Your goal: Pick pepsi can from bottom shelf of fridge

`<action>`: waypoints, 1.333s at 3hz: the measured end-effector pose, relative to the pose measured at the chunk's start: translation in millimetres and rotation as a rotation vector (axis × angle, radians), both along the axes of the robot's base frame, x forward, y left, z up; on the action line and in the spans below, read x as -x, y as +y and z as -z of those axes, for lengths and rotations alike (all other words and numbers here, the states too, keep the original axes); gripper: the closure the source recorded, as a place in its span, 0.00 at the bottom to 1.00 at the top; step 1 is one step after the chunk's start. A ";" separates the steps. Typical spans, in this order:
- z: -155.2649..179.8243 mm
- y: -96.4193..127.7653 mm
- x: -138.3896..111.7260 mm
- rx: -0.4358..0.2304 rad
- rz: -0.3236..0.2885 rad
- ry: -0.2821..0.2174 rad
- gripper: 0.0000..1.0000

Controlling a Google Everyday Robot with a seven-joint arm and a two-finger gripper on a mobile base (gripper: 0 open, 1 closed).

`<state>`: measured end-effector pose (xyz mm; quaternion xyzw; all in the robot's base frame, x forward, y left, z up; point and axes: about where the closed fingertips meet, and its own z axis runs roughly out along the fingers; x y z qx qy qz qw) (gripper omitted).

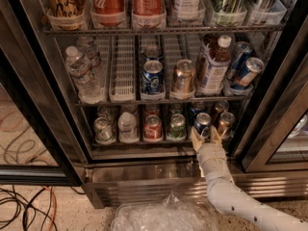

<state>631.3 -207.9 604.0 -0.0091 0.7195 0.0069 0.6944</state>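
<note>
The fridge (144, 177) stands open in front of me. On the bottom shelf (139, 141) the blue pepsi can (202, 121) stands upright, second from the right, between a green can (177, 126) and a copper-brown can (225, 122). My gripper (205, 134), on a white arm rising from the lower right, is at the front of that shelf. Its two pale fingers are spread, one on each side of the pepsi can's lower part. I cannot tell whether they touch the can.
A red can (153, 127), a clear plastic bottle and a silver can (102, 129) fill the shelf's left lanes. The rack above holds water bottles (82, 71), another blue can (153, 76) and bottles. A black door frame (274, 129) stands right. A clear plastic bag (163, 215) and cables (29, 206) lie on the floor.
</note>
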 end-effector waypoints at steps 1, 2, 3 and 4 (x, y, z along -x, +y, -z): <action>-0.3 3.2 -10.0 -0.003 -0.014 -0.002 0.42; -0.1 4.9 -21.4 -0.006 -0.021 -0.004 0.42; 2.4 4.6 -30.3 -0.010 -0.012 0.003 0.61; 2.4 4.6 -30.3 -0.010 -0.012 0.003 0.84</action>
